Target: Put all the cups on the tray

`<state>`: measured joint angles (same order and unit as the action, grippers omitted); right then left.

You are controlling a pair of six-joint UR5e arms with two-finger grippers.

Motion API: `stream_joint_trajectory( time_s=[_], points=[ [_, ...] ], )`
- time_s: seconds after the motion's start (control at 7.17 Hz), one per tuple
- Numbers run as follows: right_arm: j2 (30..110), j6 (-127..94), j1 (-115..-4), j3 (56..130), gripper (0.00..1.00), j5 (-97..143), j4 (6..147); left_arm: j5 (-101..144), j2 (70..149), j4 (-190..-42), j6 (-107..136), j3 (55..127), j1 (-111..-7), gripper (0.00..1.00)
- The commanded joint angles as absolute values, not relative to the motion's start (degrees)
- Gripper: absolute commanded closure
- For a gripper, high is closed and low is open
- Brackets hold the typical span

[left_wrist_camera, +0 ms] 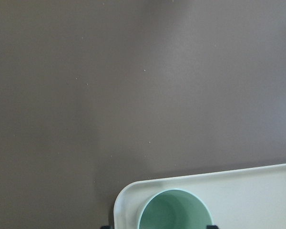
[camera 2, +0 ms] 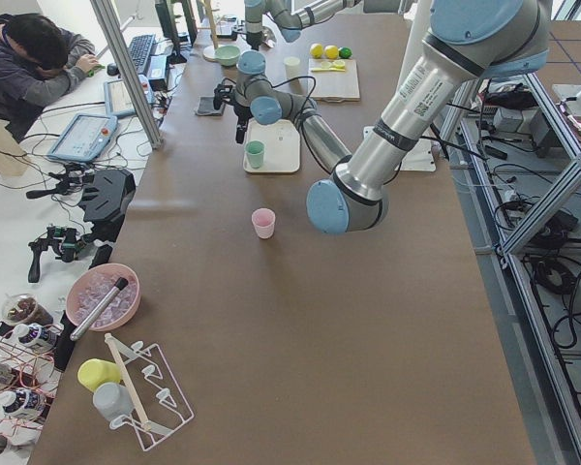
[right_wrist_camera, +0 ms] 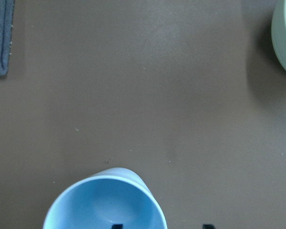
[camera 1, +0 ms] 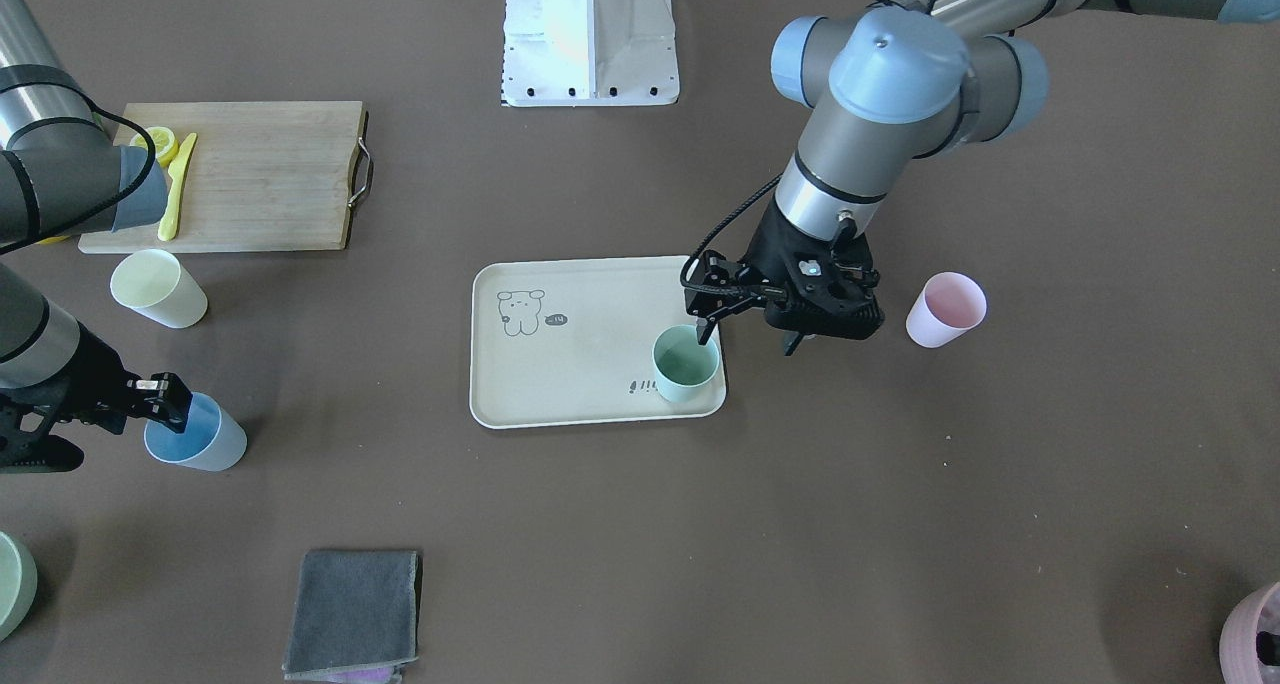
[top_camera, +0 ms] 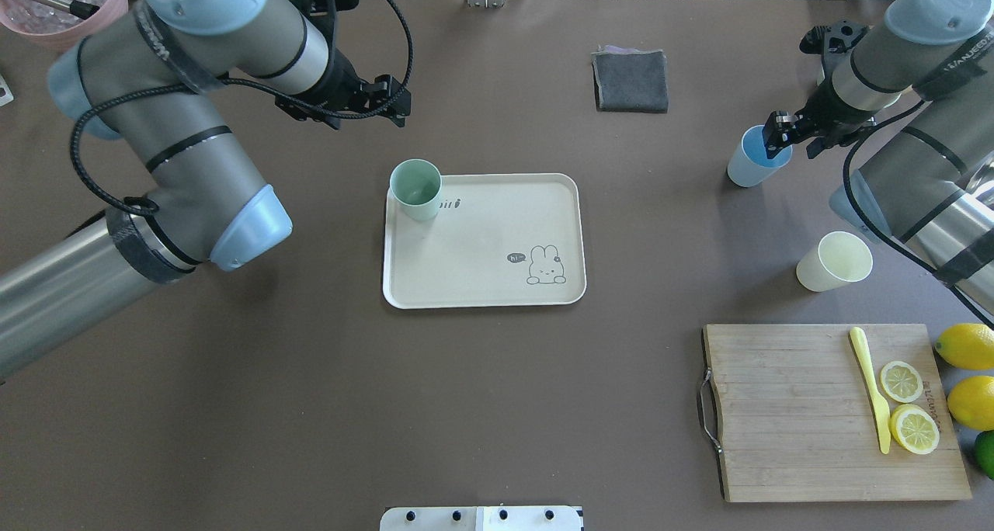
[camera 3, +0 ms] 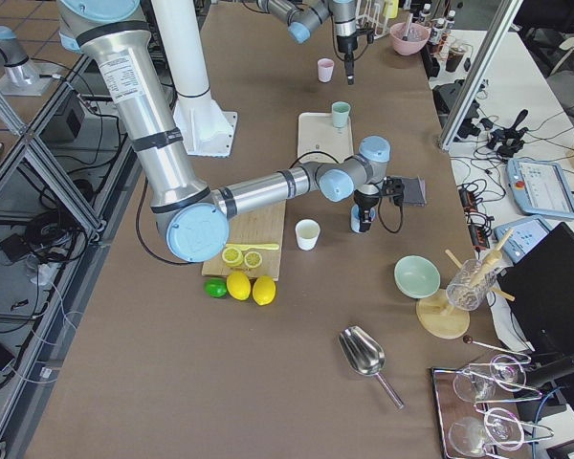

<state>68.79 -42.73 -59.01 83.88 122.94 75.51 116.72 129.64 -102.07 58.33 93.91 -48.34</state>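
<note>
The cream tray (camera 1: 560, 389) lies mid-table. The mint green cup (camera 1: 686, 362) stands upright in its corner nearest my left arm and also shows in the left wrist view (left_wrist_camera: 175, 212). My left gripper (camera 1: 750, 342) is open and empty, hovering just above and beside that cup. The light blue cup (camera 1: 195, 434) stands on the table off the tray. My right gripper (camera 1: 170, 409) is open, one finger inside its rim and one outside. The pale yellow cup (camera 1: 158, 287) and the pink cup (camera 1: 945, 309) stand upright on the table, apart from both grippers.
A wooden cutting board (top_camera: 784, 414) with lemon slices and a yellow knife lies near the yellow cup, whole lemons beside it. A folded grey cloth (top_camera: 630, 81) lies at the far side. A sage-green bowl (camera 1: 12, 582) and a mauve pot (camera 1: 1255, 634) sit at the far corners.
</note>
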Motion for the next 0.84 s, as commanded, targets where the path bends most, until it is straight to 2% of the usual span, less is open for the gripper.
stream_joint_trajectory(
  time_s=[0.0, 0.42, 0.7],
  points=[
    [68.3, -45.2, -58.7, 84.4, 1.0, 123.0, 75.5, 120.0, 128.6, -97.3, 52.9, 97.0, -52.9, 0.02],
    [67.4, -50.5, -58.3, 88.7, 1.0, 123.2, 76.1, 126.7, 121.7, -94.0, 42.8, 101.8, -60.2, 0.02],
    [63.3, -57.5, -57.0, 89.6, 1.0, 123.5, 76.4, 129.3, 114.9, -94.2, 35.8, 103.6, -62.8, 0.02]
  ],
)
